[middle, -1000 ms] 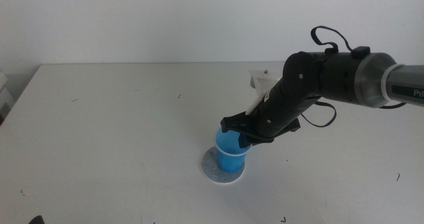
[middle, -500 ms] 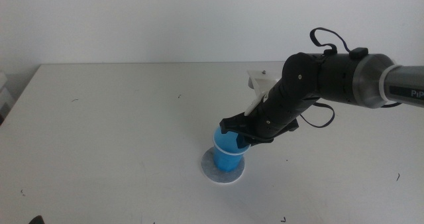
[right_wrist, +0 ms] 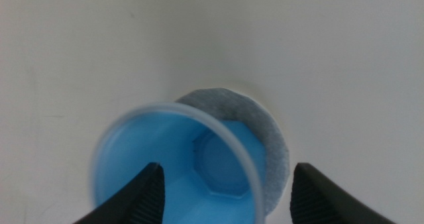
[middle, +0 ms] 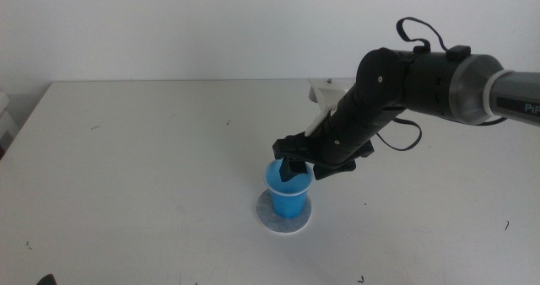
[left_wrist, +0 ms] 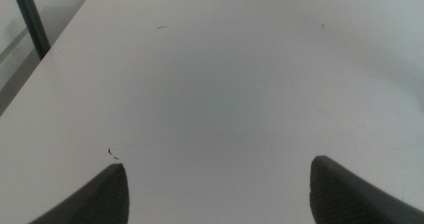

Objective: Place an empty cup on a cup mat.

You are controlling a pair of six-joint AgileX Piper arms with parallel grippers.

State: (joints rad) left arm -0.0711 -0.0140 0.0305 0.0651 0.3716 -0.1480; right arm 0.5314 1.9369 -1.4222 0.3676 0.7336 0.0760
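Note:
The blue cup stands on the round grey cup mat near the table's middle front. My right gripper hovers just over the cup's rim, reaching in from the right. In the right wrist view the cup shows an empty inside and a blurred rim, with the cup mat peeking out beside it. The right gripper is open: one jaw is over the cup's mouth, the other outside its wall, and neither presses it. My left gripper waits open over bare table.
The white table stretches wide to the left and behind the cup. The right arm crosses the table's right half, with a white part showing behind it. Small dark specks mark the tabletop.
The right gripper has let go of the cup's rim, opened, and moved up and a little to the left. The cup stays on the mat. The left arm has not moved.

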